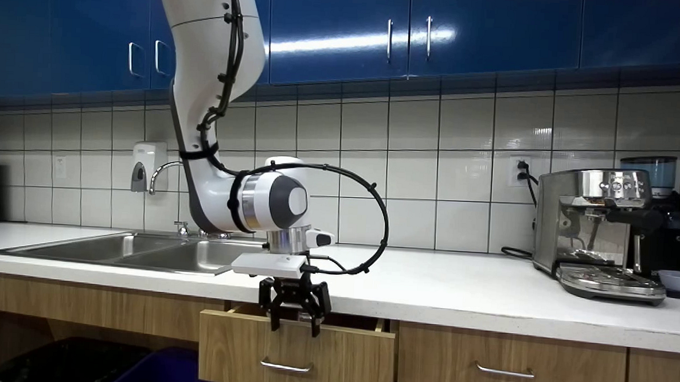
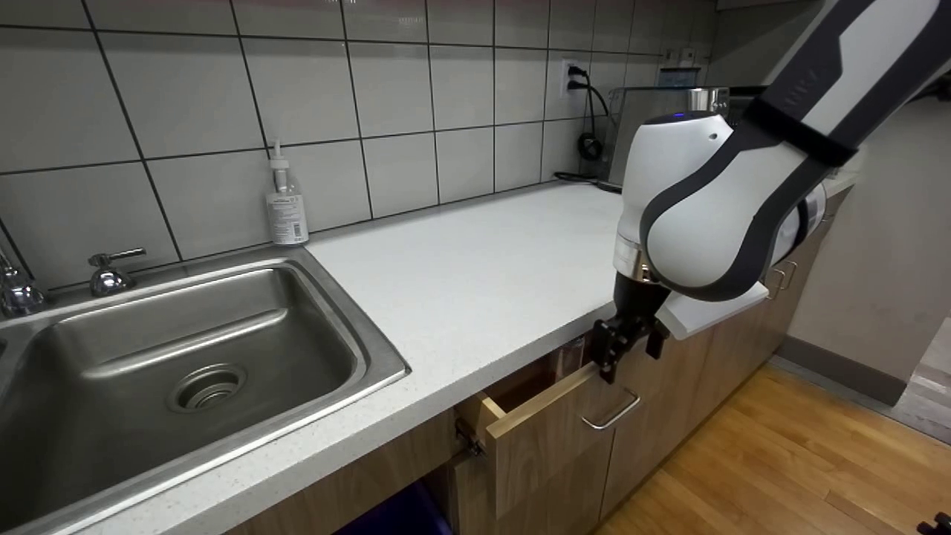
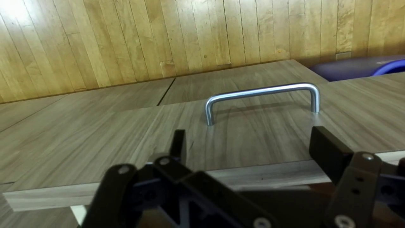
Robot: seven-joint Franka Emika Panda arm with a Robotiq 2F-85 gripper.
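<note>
**Handle [image 3: 259, 91] lies beneath the spread tool [image 1: 295, 328], its bar parallel to the line of the fingers [image 3: 329, 148]**

The tool stands with its fingers wide apart and nothing held between them. It points down at the upper edge of the drawer [image 1: 350, 358], lower centre of the frame in an exterior view. Whether either finger touches the wood cannot be determined.

The handle is mounted on the drawer front. In that exterior frame it sits below the tool and slightly to the left; in the wrist view it appears above the fingers, right of centre. Its long axis runs sideways along the front. Assessment: the fingers are spaced along the bar's length, not across it.

The drawer stands partly out from under the surface [image 1: 439, 281]. A clear item [image 2: 570, 358] inside could not be identified.

The white surface carries an espresso machine [image 1: 573, 230] at the right of the frame. A steel sink [image 2: 383, 364] is set into it, at left in both exterior views. Behind runs a tiled wall [image 1: 409, 174], with blue cabinets [image 1: 336, 18] across the top. A purple bin [image 1: 165, 373] shows at lower left, and plank floor [image 2: 787, 453] at lower right in an exterior view.
</note>
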